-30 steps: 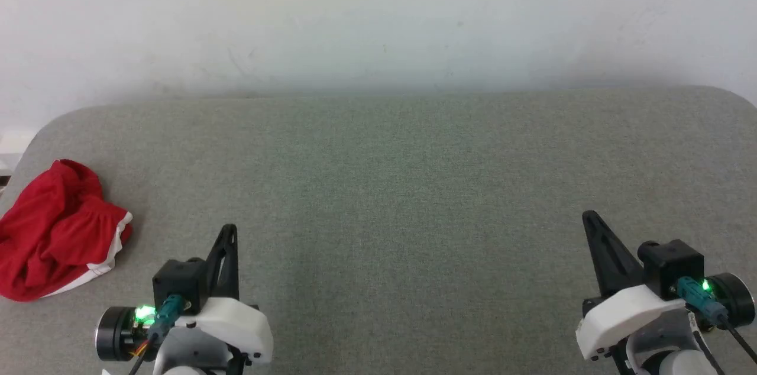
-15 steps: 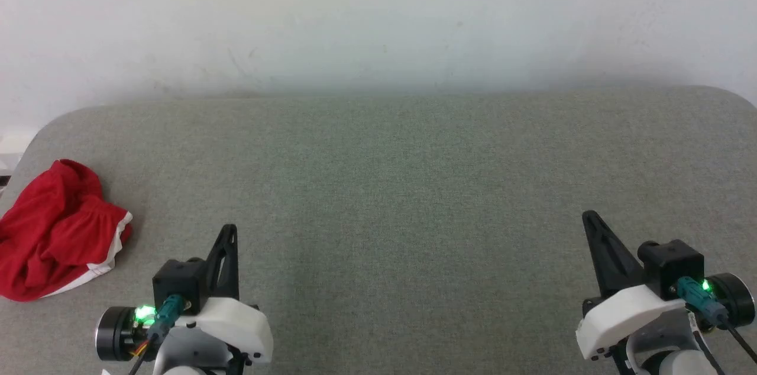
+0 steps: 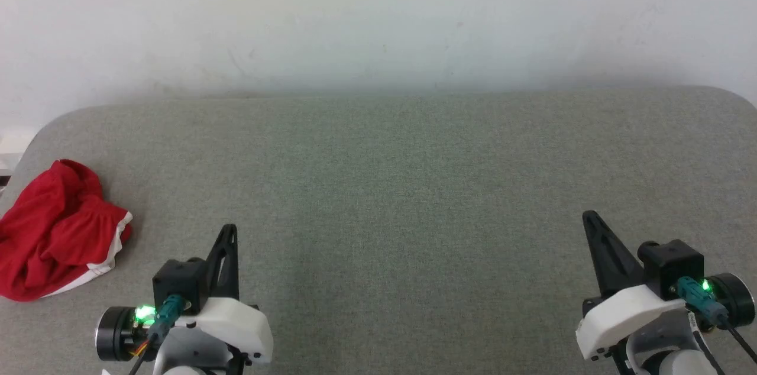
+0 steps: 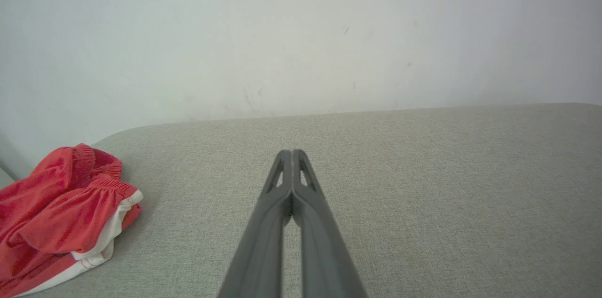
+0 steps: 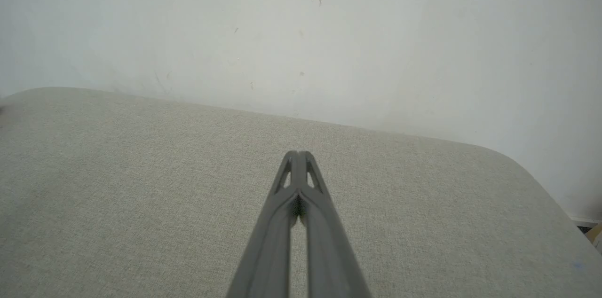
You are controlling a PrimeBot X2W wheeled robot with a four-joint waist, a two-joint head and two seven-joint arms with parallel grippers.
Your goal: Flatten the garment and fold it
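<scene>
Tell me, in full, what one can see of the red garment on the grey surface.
The garment is bright red, of soft thin cloth, with a white trim band along one edge and a gathered elastic waistband on top. It lies crumpled in a heap, neither flattened nor folded, at the left edge of the grey cloth-covered surface. It rests on that surface; the shut left tool stands apart from it.

Grey table [image 3: 414, 186]: open passage from centre toward 12, 3 and 6 o'clock. Obstacle: crumpled garment [image 3: 56, 233] heaped at 9 o'clock, on the left edge. Wall [image 3: 378, 20] blocks past 12 o'clock.
</scene>
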